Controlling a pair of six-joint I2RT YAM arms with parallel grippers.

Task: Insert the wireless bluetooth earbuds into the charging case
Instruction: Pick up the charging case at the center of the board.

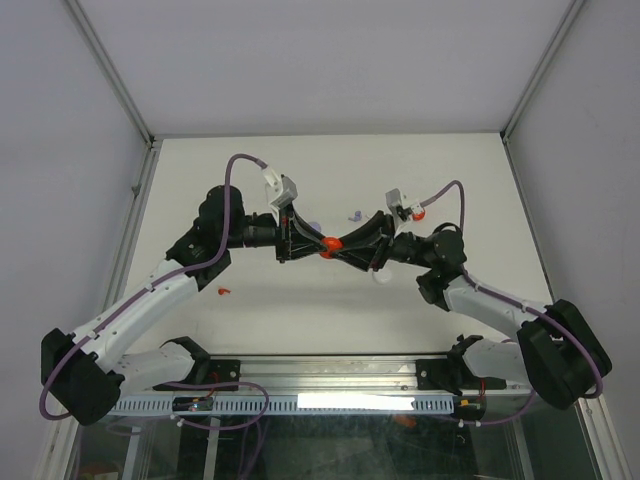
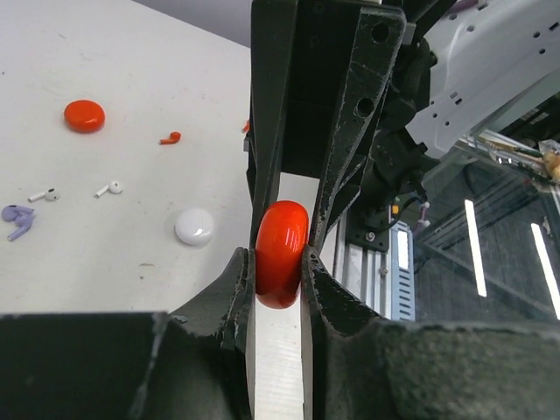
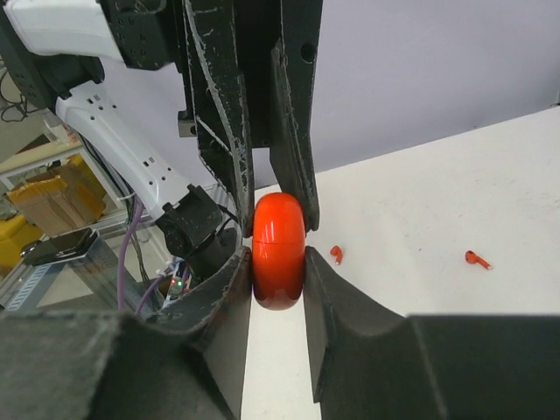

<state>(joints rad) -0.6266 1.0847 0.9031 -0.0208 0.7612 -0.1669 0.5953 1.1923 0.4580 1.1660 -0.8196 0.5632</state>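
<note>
A round red charging case hangs above the middle of the table, lid closed, between my two grippers. My left gripper is shut on it, and its pads squeeze the case edge-on in the left wrist view. My right gripper is opening around the same case from the opposite side. Loose earbuds lie on the table. Two red earbuds show in the right wrist view. Another red one, two white ones and a lilac pair show in the left wrist view.
A red disc and a white disc lie on the table among the earbuds. One red earbud lies near the left arm. Low walls border the white table, and a metal rail runs along the near edge.
</note>
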